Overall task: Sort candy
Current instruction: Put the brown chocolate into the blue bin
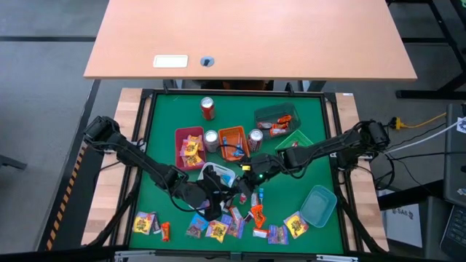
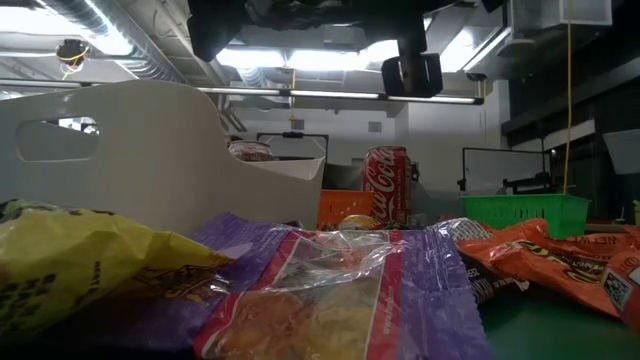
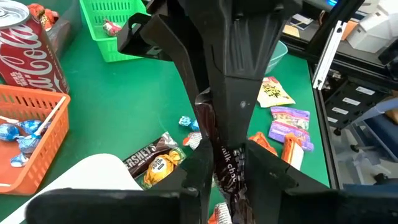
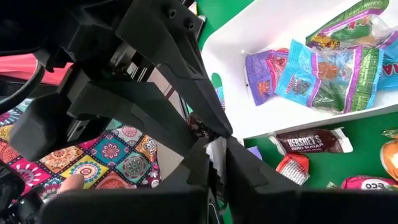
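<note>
My left gripper (image 1: 218,193) and my right gripper (image 1: 240,180) meet tip to tip above the green mat, beside a white tray (image 1: 215,169). Both are shut on one dark brown chocolate wrapper (image 3: 225,167). Many small wrapped candies (image 1: 218,229) in yellow, purple, blue and orange lie along the near edge. Purple, blue and green packets (image 4: 311,74) lie in the white tray (image 4: 261,118). A Hershey's bar (image 3: 152,163) lies flat on the mat. My left gripper pinches the wrapper's lower part (image 3: 233,180) between its two fingers; the wrapper runs along them, clear of the mat. My right gripper comes from the opposite side and has the wrapper's other end (image 3: 204,118) at its fingertips (image 3: 214,102); the fingers hide the contact itself.
A pink tray (image 1: 180,149), an orange tray (image 1: 233,132), a dark green tray (image 1: 262,115), a bright green tray (image 1: 300,137) and a teal tray (image 1: 318,205) stand on the mat. Two red cans (image 1: 207,108) and a silver can (image 1: 211,140) stand among them.
</note>
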`<state>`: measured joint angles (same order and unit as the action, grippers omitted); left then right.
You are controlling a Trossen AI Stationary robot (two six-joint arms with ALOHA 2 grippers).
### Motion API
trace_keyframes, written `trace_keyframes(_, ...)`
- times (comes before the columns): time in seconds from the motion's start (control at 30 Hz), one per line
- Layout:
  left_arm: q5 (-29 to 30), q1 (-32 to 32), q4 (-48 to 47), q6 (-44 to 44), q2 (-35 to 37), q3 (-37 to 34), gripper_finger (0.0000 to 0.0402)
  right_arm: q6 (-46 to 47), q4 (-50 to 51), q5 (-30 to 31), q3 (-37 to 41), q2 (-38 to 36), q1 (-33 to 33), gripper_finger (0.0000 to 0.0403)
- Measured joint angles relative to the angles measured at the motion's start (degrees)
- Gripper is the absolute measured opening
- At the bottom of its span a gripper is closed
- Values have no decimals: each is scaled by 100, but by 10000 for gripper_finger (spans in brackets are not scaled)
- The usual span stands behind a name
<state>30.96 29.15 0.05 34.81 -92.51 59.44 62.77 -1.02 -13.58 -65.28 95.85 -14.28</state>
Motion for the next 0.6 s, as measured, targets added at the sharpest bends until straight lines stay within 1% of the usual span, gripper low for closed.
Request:
trace_keyframes(0.13,0,0,18,2,0,0,96,-20,-5,-166,0,0,5,14)
trace_keyframes(0.3,-66,0,51,15,0,11,131,-24,-13,-661,0,0,15,33)
trace_keyframes(0.43,-42,9,-27,15,0,7,152,-23,323,-1404,0,-5,-73,36)
trace_keyframes(0.53,-36,24,-23,15,0,7,160,-24,683,-1687,0,-13,-245,27)
trace_keyframes(0.6,-40,60,-45,15,0,7,161,-31,932,-1734,0,-13,-404,22)
